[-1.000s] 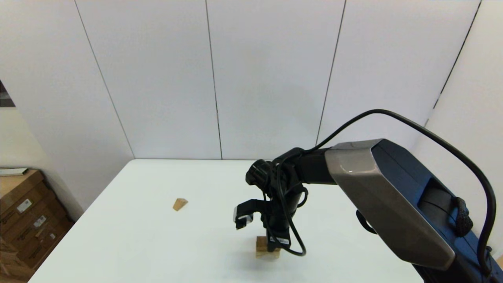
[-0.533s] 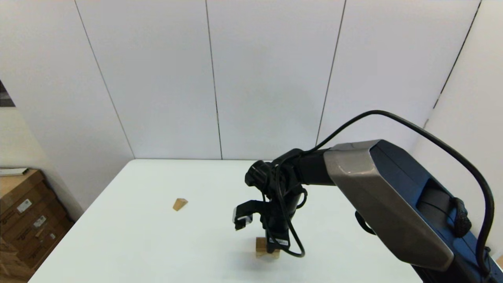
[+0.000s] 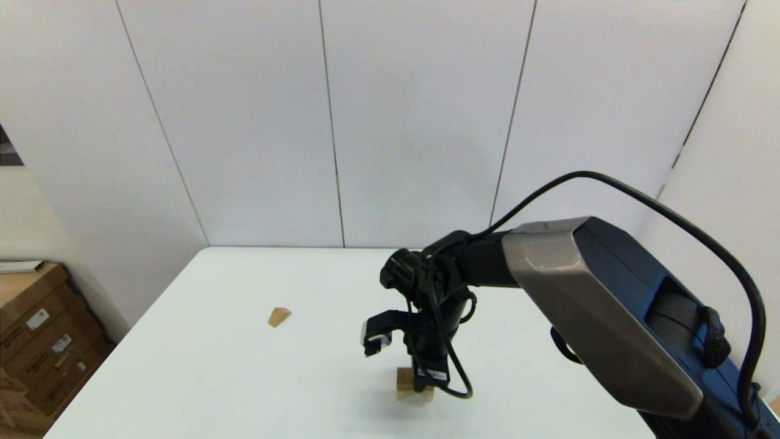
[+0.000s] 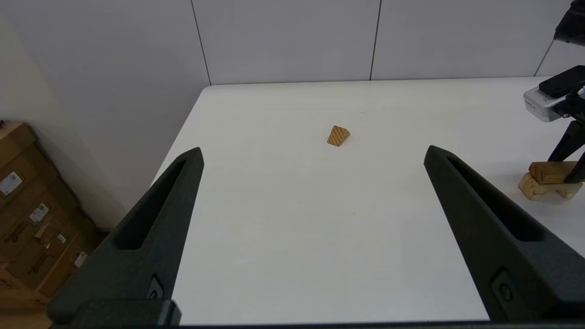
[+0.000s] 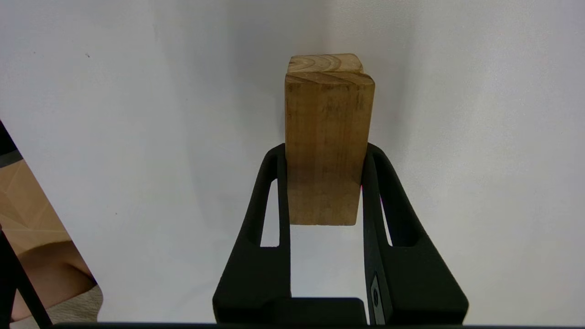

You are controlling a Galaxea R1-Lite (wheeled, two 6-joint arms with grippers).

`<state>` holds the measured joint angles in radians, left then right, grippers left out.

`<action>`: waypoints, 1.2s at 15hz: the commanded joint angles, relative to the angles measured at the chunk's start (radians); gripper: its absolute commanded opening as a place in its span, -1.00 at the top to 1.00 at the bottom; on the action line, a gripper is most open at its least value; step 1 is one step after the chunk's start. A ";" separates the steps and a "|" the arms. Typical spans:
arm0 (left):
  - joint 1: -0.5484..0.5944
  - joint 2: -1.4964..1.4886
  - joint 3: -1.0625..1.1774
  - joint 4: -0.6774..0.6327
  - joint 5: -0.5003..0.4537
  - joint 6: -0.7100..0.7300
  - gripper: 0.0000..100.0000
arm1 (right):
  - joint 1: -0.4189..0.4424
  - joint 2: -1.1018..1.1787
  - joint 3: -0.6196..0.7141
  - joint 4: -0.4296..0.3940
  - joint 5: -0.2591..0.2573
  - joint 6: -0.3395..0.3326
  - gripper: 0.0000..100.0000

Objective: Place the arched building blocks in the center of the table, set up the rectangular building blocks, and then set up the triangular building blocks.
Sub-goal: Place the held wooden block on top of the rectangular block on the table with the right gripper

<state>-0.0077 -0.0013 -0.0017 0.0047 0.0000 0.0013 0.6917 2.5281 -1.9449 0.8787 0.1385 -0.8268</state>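
Tan wood marks all three blocks we count: one arched block, one rectangular slab and one triangular wedge. The slab lies flat on top of the arched block near the middle of the white surface, its grain running lengthwise. We see the right gripper with its jaws pinching the slab's long sides. The wedge sits alone, well apart to the left. The left gripper hangs over the surface's left part, jaws spread wide.
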 commanded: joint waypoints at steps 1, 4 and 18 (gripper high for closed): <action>0.000 0.001 0.000 0.000 0.000 0.000 -1.00 | 0.000 0.001 0.000 0.005 0.001 -0.006 1.00; 0.000 0.001 0.000 0.000 0.000 0.000 -1.00 | 0.000 0.000 0.000 0.005 0.003 -0.008 1.00; 0.000 0.001 0.000 0.000 0.000 0.000 -1.00 | -0.001 0.001 0.000 0.005 0.007 -0.017 -1.00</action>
<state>-0.0077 -0.0013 -0.0017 0.0043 0.0000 0.0019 0.6906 2.5304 -1.9453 0.8774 0.1451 -0.8389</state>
